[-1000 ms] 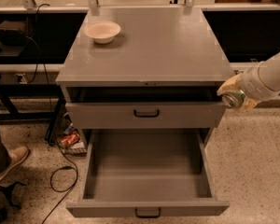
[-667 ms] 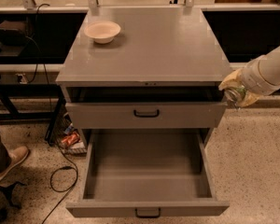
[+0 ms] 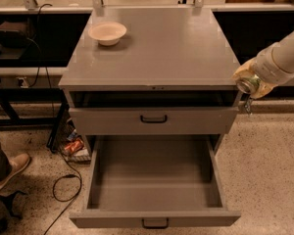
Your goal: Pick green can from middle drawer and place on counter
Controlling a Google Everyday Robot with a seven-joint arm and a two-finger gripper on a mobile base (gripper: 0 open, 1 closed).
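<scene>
My gripper (image 3: pixel 251 81) is at the right of the cabinet, level with the front right corner of the counter (image 3: pixel 161 48). It is shut on the green can (image 3: pixel 248 85), whose silver end faces the camera. The can is held in the air just off the counter's edge, beyond its right side. The middle drawer (image 3: pixel 154 175) is pulled far out below, and its grey floor is bare. My pale arm reaches in from the upper right.
A cream round bowl (image 3: pixel 107 33) sits at the counter's back left. The drawer front above (image 3: pixel 153 118), with a black handle, stands slightly out. A person's shoe (image 3: pixel 10 169), cables and small clutter (image 3: pixel 72 147) are on the floor at left.
My gripper has lifted the green can a little upward and to the right, from beside the upper drawer front to the counter's edge height.
</scene>
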